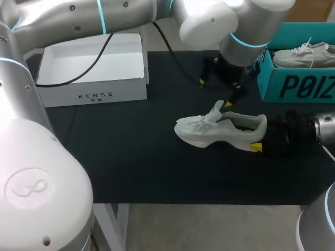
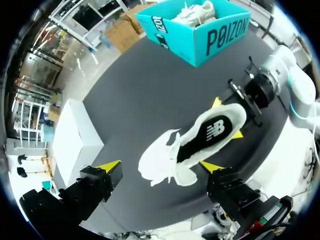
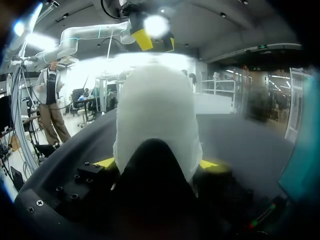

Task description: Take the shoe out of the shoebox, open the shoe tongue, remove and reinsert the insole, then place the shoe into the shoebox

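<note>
A teal cardboard shoebox (image 1: 293,86) stands open on the black counter (image 1: 131,157). It sits beyond the heel end of a white lace-up trainer (image 1: 220,133) that lies out in the open, and it holds a second white trainer (image 1: 301,55). Well apart from the loose trainer, off past its toe, an open white cardboard box (image 1: 94,97) shows only its bare white inside.

The loose trainer rests upright on its sole near the middle of the counter, with its laces slack and its tongue (image 1: 216,111) lifted. A dark insole (image 2: 212,132) lies inside it.

The left arm comes in from its own side, crosses the counter and hangs above the trainer, pointing down. The left claw (image 2: 160,166) is open, with its yellow tips spread wide to either side of the trainer's laced front. One tip is close to the raised tongue, and it is unclear whether it touches.

The right arm lies low and level, reaching in behind the trainer. The right claw (image 3: 157,163) is closed on the trainer's heel, with one yellow tip pressed to each side of it.
</note>
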Tool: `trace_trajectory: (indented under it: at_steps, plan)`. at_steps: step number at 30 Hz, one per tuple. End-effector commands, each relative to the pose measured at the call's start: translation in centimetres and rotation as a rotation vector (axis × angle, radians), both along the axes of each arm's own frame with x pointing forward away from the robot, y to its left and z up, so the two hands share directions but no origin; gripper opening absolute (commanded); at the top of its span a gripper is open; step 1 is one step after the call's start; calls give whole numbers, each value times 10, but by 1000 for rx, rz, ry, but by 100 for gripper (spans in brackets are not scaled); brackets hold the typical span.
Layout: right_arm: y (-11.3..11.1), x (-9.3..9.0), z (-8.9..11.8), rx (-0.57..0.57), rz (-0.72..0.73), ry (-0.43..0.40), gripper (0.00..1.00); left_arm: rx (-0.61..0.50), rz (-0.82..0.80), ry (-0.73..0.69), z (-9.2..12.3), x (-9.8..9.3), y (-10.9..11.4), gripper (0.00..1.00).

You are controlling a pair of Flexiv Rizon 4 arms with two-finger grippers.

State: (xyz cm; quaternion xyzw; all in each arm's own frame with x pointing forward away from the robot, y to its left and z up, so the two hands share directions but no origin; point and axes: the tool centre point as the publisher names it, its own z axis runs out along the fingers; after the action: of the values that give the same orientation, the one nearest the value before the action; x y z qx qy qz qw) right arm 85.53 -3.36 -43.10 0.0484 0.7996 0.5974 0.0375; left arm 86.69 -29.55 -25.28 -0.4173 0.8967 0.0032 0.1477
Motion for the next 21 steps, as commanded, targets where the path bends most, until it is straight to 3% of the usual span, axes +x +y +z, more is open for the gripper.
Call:
trace_trajectory:
  at_steps: [1,6,9,14,21]
  plan:
    - [1,0,-3,-3,-1,0,0,-16,-6,-14,0,-1,5,100]
    - [1,0,-3,-3,-1,0,0,-16,-6,-14,0,-1,5,100]
    - [1,0,-3,-3,-1,0,0,80,-223,-7,4,-3,-16,100]
    - [1,0,-3,-3,-1,0,0,142,-543,94,-2,-10,-53,100]
    - [1,0,-3,-3,-1,0,0,139,-591,143,-9,-11,-71,100]
